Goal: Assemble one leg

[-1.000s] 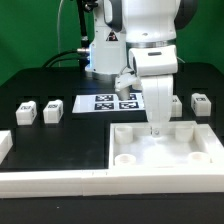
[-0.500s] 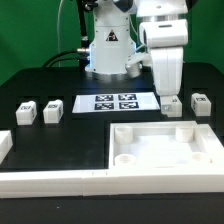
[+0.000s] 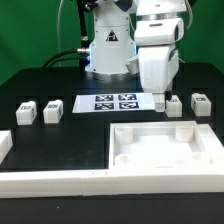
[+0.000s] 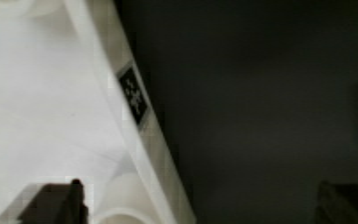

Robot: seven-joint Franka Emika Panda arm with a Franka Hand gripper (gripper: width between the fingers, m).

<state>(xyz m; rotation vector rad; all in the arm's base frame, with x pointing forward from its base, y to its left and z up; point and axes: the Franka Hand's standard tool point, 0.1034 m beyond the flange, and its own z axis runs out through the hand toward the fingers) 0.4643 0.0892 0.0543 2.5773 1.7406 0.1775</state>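
Note:
Several legs, small white blocks with tags, lie on the black table: two on the exterior view's left [image 3: 27,111] [image 3: 52,110] and two on its right [image 3: 176,104] [image 3: 200,103]. The large white tray [image 3: 200,152] with round corner sockets lies in front. My gripper [image 3: 158,100] hangs above the tray's far edge, right beside the nearer right-hand leg. It is open and empty. In the wrist view the gripper [image 4: 201,205] has its two dark fingers [image 4: 51,203] wide apart. The tray's tagged side wall [image 4: 133,92] passes between them, and no leg shows.
The marker board [image 3: 113,102] lies flat behind the tray, to the left of my gripper in the exterior view. A long white wall piece [image 3: 50,180] runs along the table's front. The robot's base [image 3: 108,50] stands at the back.
My gripper has lifted off the tray's inside and moved back to above its far edge, beside the right-hand legs. The parts have not moved.

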